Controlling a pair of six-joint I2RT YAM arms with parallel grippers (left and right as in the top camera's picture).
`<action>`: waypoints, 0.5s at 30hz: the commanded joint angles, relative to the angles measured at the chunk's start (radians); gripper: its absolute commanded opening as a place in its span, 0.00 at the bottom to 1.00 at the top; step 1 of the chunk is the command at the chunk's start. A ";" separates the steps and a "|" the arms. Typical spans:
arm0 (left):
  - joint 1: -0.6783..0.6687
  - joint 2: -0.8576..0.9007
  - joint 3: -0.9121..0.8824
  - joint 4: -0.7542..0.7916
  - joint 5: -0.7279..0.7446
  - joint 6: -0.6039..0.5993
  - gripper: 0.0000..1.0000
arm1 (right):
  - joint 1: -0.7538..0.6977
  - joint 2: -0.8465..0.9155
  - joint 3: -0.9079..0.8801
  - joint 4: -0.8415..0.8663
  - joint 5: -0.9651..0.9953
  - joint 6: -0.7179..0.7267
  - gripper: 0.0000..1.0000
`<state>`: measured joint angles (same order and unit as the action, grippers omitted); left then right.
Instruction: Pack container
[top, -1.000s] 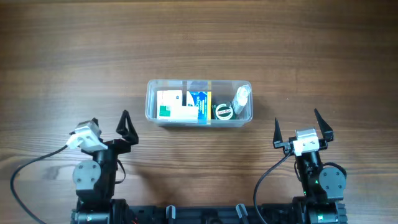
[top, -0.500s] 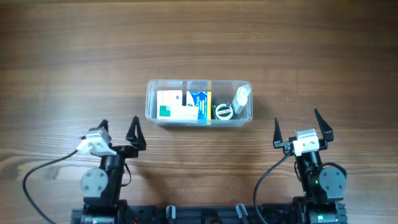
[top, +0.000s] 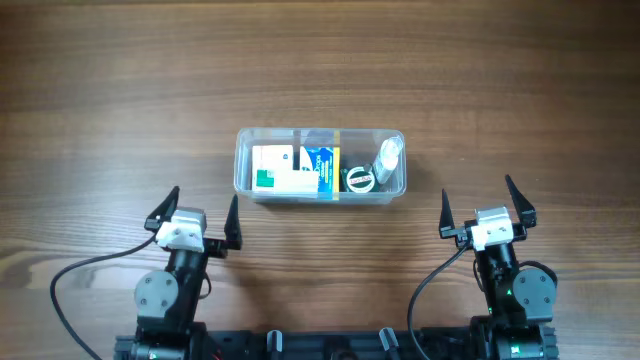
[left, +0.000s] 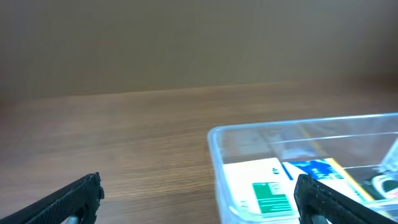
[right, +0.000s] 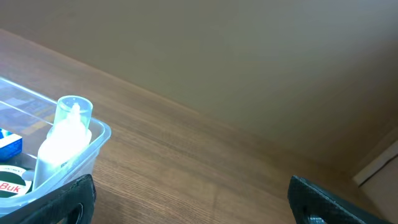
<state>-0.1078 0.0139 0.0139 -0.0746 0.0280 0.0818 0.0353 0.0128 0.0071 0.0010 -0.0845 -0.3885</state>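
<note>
1. The bench (top: 120, 80) is brown with streaky wood grain.
2. The container (top: 240, 165) is clear.
3. The white box (top: 270, 168) carries green print.
4. The blue box (top: 322, 165) has yellow edging.

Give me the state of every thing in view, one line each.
container, upright, no lid, filled
white and green box, lying inside, left end
blue box, inside, middle
round tin, inside, label up
bottle, inside, right end, clear cap on
left pincer, open, empty
right pincer, open, empty
</note>
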 joint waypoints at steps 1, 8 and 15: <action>0.062 -0.011 -0.008 0.000 0.002 0.068 1.00 | -0.006 -0.009 -0.002 0.003 0.010 -0.009 1.00; 0.069 -0.011 -0.008 0.000 0.001 0.068 1.00 | -0.006 -0.009 -0.002 0.003 0.010 -0.008 1.00; 0.069 -0.011 -0.008 0.000 0.001 0.068 1.00 | -0.006 -0.009 -0.002 0.003 0.010 -0.008 1.00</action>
<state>-0.0452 0.0139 0.0139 -0.0746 0.0277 0.1307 0.0353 0.0128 0.0071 0.0010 -0.0845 -0.3885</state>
